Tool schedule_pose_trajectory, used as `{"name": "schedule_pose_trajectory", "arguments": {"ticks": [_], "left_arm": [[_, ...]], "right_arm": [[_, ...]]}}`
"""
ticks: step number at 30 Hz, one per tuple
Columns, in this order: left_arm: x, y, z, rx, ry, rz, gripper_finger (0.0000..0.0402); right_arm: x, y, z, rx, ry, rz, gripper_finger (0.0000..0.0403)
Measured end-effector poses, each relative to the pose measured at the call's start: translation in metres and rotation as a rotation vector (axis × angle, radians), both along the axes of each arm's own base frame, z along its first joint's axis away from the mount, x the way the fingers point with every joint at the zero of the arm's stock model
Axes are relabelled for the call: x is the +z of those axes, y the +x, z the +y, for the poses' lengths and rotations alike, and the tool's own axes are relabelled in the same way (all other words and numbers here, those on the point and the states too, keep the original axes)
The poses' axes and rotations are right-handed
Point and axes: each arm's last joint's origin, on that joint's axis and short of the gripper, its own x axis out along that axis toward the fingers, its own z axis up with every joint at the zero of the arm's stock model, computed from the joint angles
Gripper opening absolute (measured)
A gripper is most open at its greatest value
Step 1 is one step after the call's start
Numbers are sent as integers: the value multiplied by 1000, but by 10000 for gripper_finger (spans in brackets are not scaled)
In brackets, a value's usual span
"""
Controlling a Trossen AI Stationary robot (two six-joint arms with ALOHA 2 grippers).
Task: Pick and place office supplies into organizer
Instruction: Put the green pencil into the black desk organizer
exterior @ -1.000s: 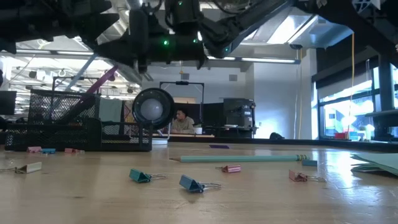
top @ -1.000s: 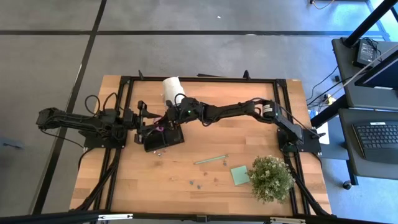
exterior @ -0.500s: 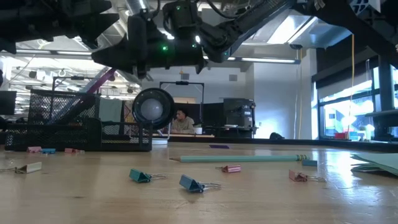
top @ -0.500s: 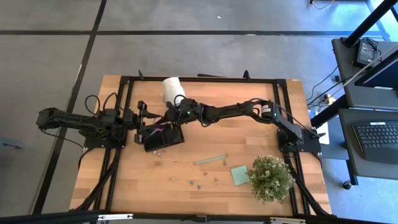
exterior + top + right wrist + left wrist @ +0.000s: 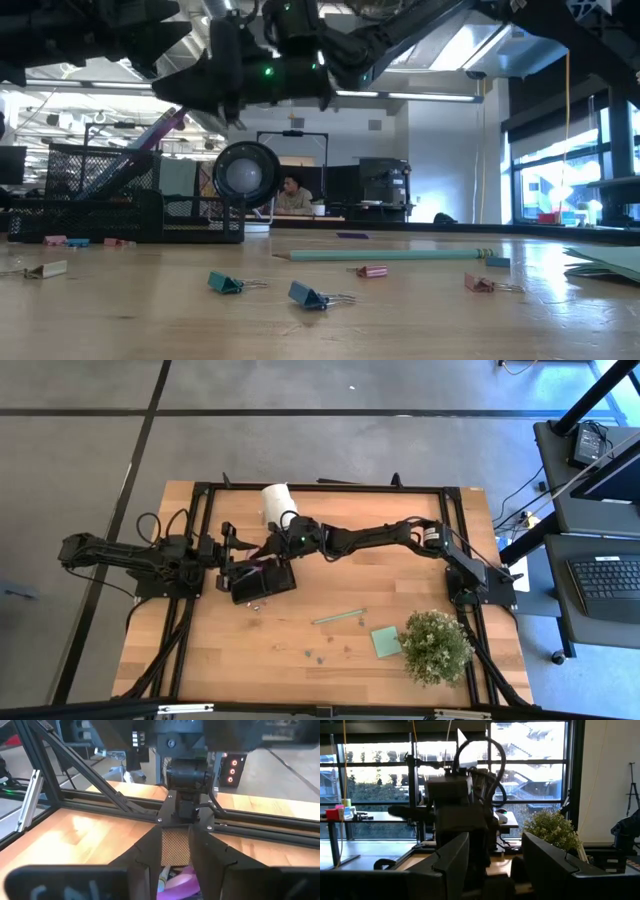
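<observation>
- A wooden bench (image 5: 300, 645) with a black frame is seen in the high view, standing on a grey floor (image 5: 320, 450) crossed by dark lines.
- The organizer (image 5: 264, 582), a black tray, is found left of centre; purple scissors (image 5: 256, 567) are glimpsed at its upper edge.
- The right gripper (image 5: 278, 550) is held over the organizer's upper right. In the right wrist view its jaws are seen slightly apart, with the purple handle (image 5: 181, 882) lying just below and between them; contact cannot be told.
- The left gripper (image 5: 228, 550) is placed at the organizer's left side, jaws partly open and empty.
- A white roll (image 5: 276, 502) is noted at the upper edge of the bench; a green pencil (image 5: 338, 617), a sticky-note pad (image 5: 385, 640) and a potted plant (image 5: 436, 645) are noted at lower right.
- Only the low view shows the small clips clearly: two blue clips (image 5: 322, 296) in the foreground and pink ones (image 5: 372, 270) near the pencil, with the organizer's mesh wall at the left of the frame.
- The low view also shows the room beyond: desks, monitors, windows at right, and a seated person (image 5: 292, 195) far off.
- The left wrist view alone shows large windows (image 5: 525, 770) behind the plant.
</observation>
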Motion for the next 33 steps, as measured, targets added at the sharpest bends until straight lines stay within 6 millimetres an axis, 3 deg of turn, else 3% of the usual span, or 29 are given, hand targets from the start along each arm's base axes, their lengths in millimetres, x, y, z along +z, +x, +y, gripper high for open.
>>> {"name": "schedule_pose_trajectory", "arguments": {"ticks": [7,13,18,23,27,33], "left_arm": [[0,0,0,-1,0,1,178],[0,0,-1,-36,0,5,178],[-2,1,-1,-45,0,24,178],[-4,1,-1,-44,0,43,178],[-5,1,-1,-44,1,52,178],[-6,1,-1,-43,3,59,178]], "right_arm": [[35,-27,1,35,-112,194,101],[60,-70,9,98,-137,504,101],[74,-111,15,92,-56,796,101],[63,-142,30,57,-20,1050,101],[45,-156,49,-66,-108,1221,101],[30,-166,88,-125,-214,1293,101]]}}
